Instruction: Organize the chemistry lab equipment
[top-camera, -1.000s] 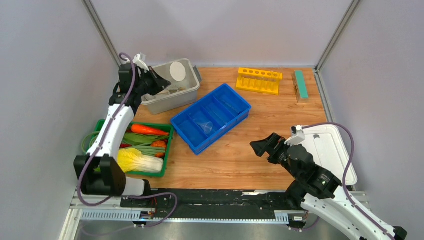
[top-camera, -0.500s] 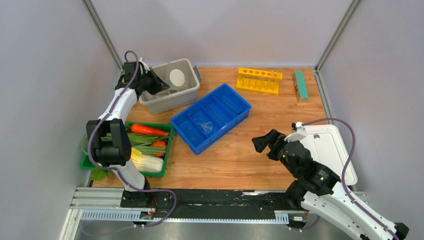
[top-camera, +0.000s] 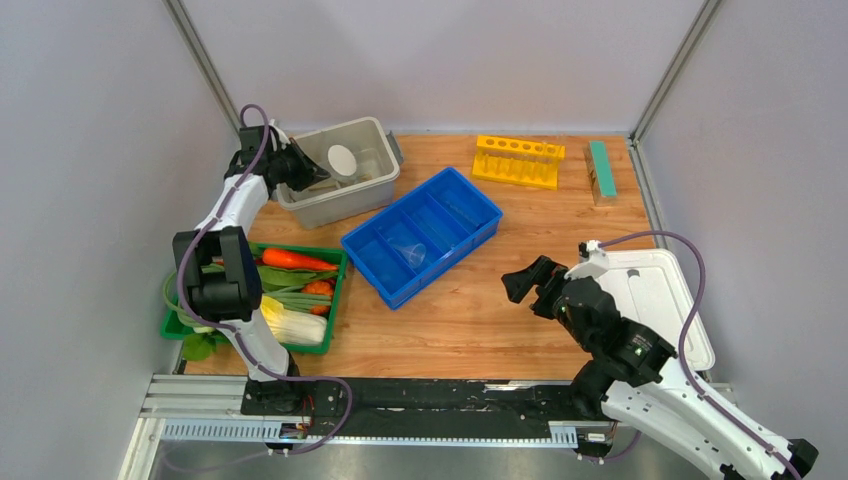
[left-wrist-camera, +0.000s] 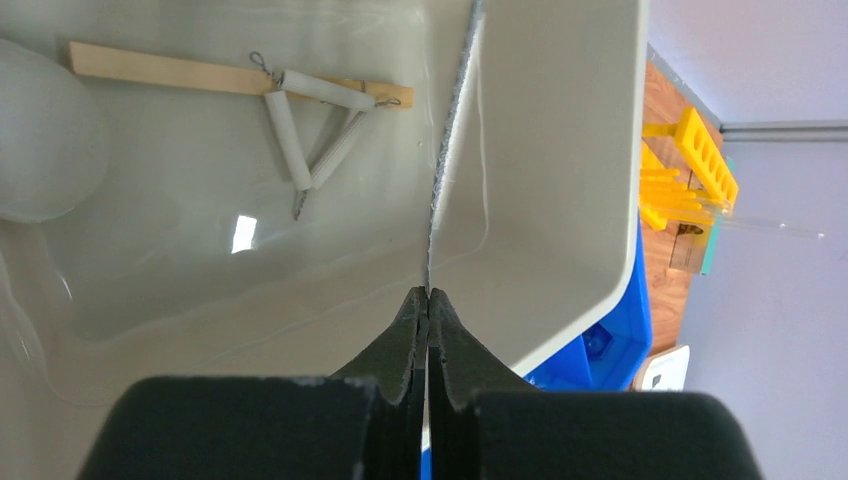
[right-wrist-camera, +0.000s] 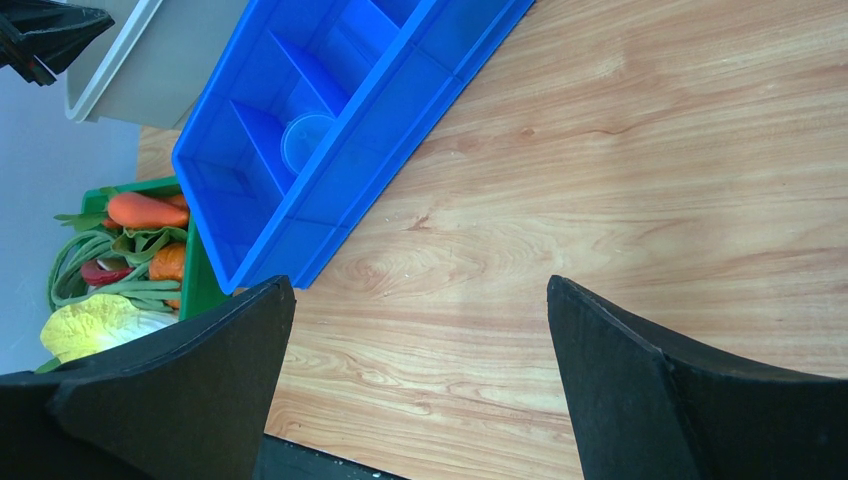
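Observation:
My left gripper (top-camera: 318, 172) is shut on the grey square mesh with white disc (top-camera: 341, 160) and holds it on edge inside the grey bin (top-camera: 372, 190). In the left wrist view the mesh (left-wrist-camera: 450, 150) shows as a thin line rising from my shut fingertips (left-wrist-camera: 428, 292). A white triangle (left-wrist-camera: 315, 125), a wooden stick (left-wrist-camera: 180, 72) and a clear round dish (left-wrist-camera: 40, 140) lie on the bin floor. A clear funnel (top-camera: 412, 253) sits in the blue tray (top-camera: 450, 262). My right gripper (top-camera: 518, 285) is open and empty above bare wood (right-wrist-camera: 420, 285).
A green basket (top-camera: 336, 300) of vegetables stands at the front left. A yellow test-tube rack (top-camera: 518, 160) and a green block (top-camera: 602, 168) are at the back right. A white lid (top-camera: 655, 300) lies under my right arm.
My left gripper has carried the mesh down and to the left, deeper into the grey bin. My right gripper has shifted only slightly.

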